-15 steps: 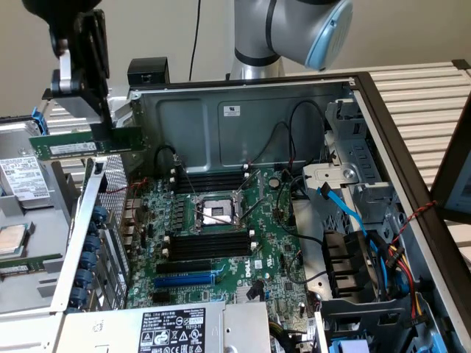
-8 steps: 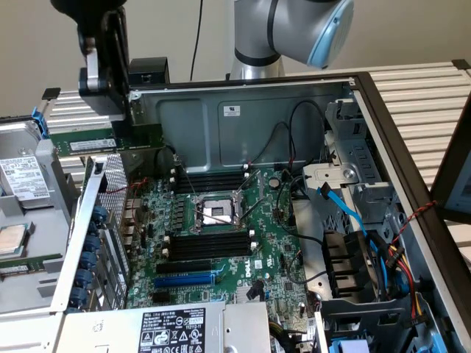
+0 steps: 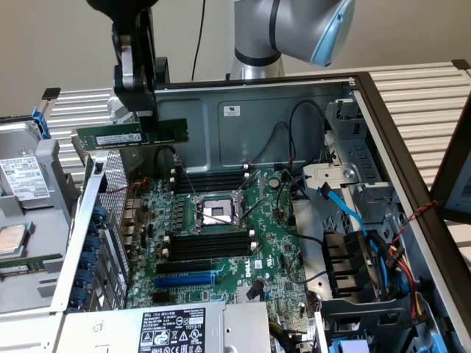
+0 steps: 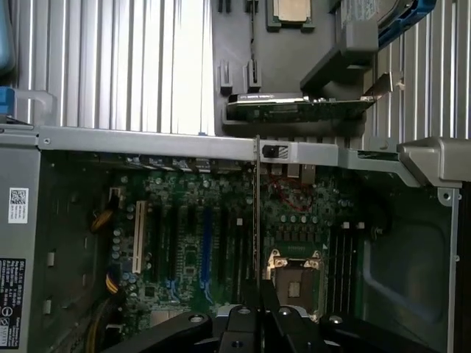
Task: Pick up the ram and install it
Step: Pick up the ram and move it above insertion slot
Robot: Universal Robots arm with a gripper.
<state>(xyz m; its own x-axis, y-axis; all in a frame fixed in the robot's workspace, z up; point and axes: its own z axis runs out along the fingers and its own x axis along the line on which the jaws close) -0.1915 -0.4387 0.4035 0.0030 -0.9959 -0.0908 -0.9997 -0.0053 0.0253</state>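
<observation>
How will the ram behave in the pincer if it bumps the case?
Probably stiff: the ram juts level either side of the pincer without sagging. Likely light, as it looks very thin edge-on in the wrist view. Gripped along one narrow stretch, it could pivot if bumped.

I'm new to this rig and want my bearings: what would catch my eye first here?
The hand holding the green ram in the air above the open case, at the exterior view's left. Inside lies the green motherboard, its bare processor socket between black memory slots.
</observation>
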